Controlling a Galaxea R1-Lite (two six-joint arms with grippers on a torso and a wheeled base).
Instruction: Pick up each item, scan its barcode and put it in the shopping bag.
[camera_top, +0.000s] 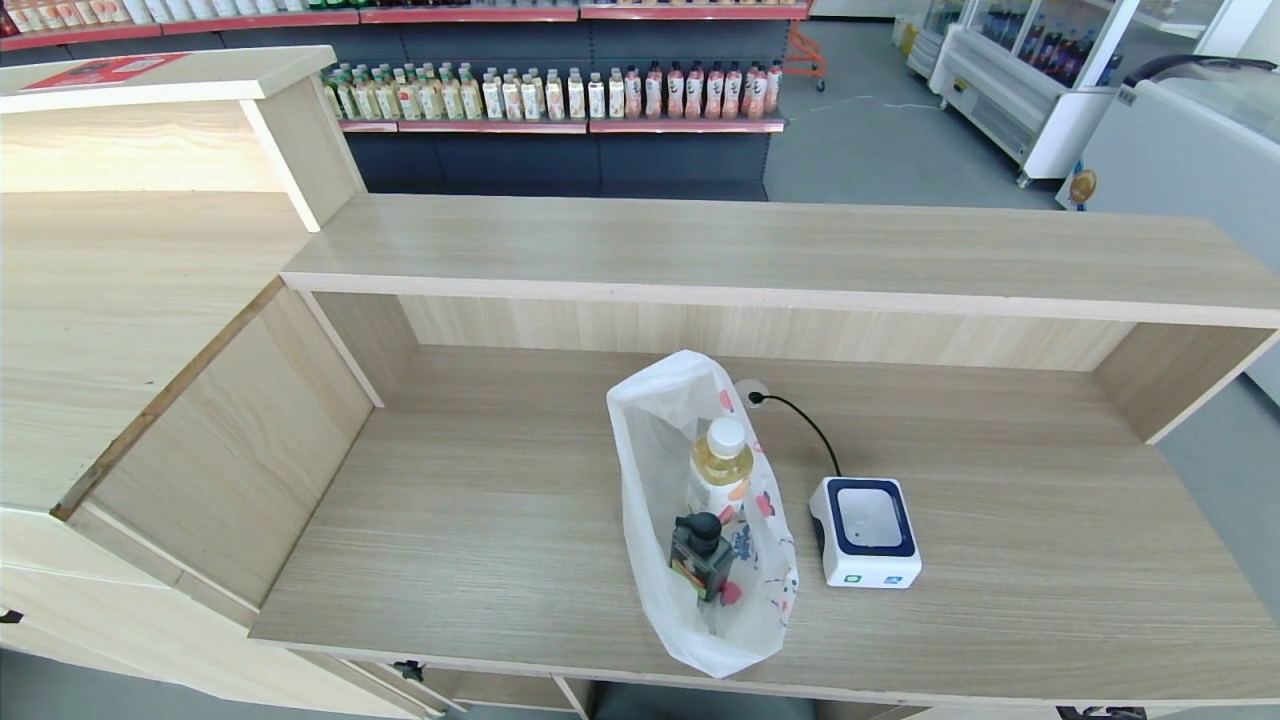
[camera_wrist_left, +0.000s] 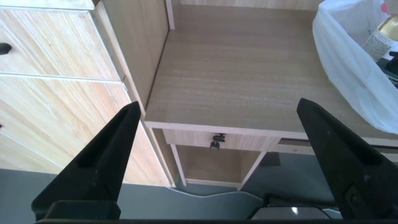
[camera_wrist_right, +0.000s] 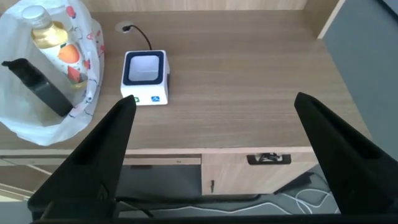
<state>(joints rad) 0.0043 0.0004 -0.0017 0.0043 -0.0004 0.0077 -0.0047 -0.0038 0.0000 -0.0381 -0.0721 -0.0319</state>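
Note:
A white plastic shopping bag stands open in the middle of the wooden counter. Inside it are a yellow drink bottle with a white cap and a dark bottle with a black pump top. The white barcode scanner sits just right of the bag, its black cable running to a hole in the counter. My left gripper hangs open off the counter's front edge, left of the bag. My right gripper is open too, in front of the counter, with the scanner and bag beyond it.
A raised wooden ledge runs behind the counter, and a taller wooden unit stands on the left. Drawers with black latches sit under the counter front. Store shelves of bottles and freezers stand far behind.

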